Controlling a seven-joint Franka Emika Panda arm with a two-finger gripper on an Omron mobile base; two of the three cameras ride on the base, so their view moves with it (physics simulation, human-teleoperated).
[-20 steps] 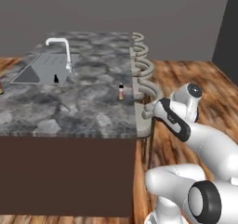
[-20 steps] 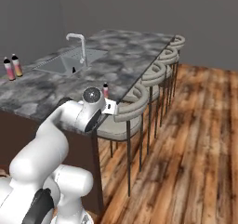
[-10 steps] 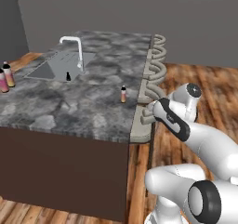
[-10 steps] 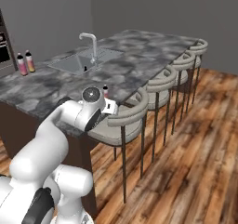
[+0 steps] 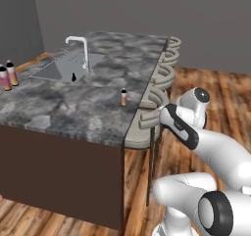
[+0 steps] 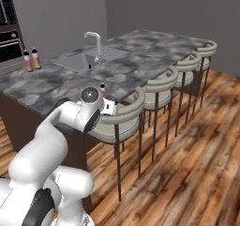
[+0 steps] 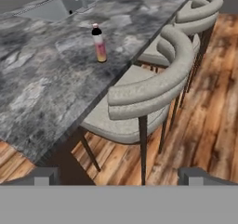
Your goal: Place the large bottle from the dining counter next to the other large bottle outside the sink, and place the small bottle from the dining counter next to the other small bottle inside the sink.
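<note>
Left base view, read left to right. At 9 o'clock, near the counter's far left edge, stand two bottles (image 5: 8,75) side by side, outside the sink (image 5: 66,66). Which of these counts as the "other large bottle" I cannot settle at this size. In the basin, just by the faucet (image 5: 80,48) at about 11 o'clock, sits a small dark bottle (image 5: 73,77), judged to be the sink's small one.

Toward centre, one pink-and-orange bottle with a dark cap (image 5: 124,97) stands upright on the dining counter (image 5: 73,107), close to the stool-side edge. In the hand view it sits at 11 o'clock (image 7: 98,44), with a grey stool (image 7: 153,86) off to its right.

Right of centre: the arm is folded back at 3 to 4 o'clock, off the counter edge, above the stools. The gripper (image 7: 119,175) shows its two tips at 6 o'clock in the hand view, set well apart, with nothing between them.

Step in hand, as judged: approach phase for the first pick; nothing grasped, nothing placed. Only one counter bottle is visible; its large/small class is uncertain.

Next move calls for reaching over the counter to the capped bottle, lining the spread fingers on its body, keeping it upright.
</note>
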